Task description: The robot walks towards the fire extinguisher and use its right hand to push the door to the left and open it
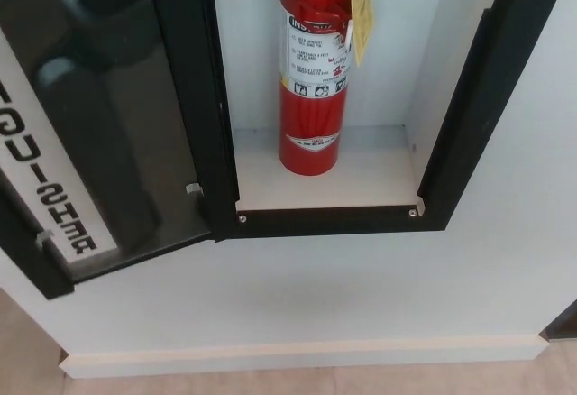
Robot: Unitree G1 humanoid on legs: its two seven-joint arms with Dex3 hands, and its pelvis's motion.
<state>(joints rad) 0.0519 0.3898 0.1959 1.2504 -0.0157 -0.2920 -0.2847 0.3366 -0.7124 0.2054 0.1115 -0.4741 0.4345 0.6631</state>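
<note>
**Cabinet door found swung left, extinguisher exposed, no hand in frame**

Although the task called for the right hand to push the door, neither of the robot's hands appeared in the head view at this moment, so their condition — released, clenched or grasping — could not be told.

The glass door [99, 115] of the recessed cabinet stood hinged out to the left of the opening, its dark pane carrying a white strip of mirrored lettering [45, 188], which suggests the camera saw the door's inner face. Its lower edge hung at an angle to the cabinet frame [329, 221], consistent with a leaf swung well clear of the opening.

The red fire extinguisher [313, 79] stood upright on the white cabinet floor [370, 179], towards the back and left of centre, with a yellow inspection tag [360, 7] hanging at its right side — nothing obstructed it.

Below, a pale baseboard [297, 354] met the floor.

Judgement: the opening step appeared complete, the compartment being fully accessible.
</note>
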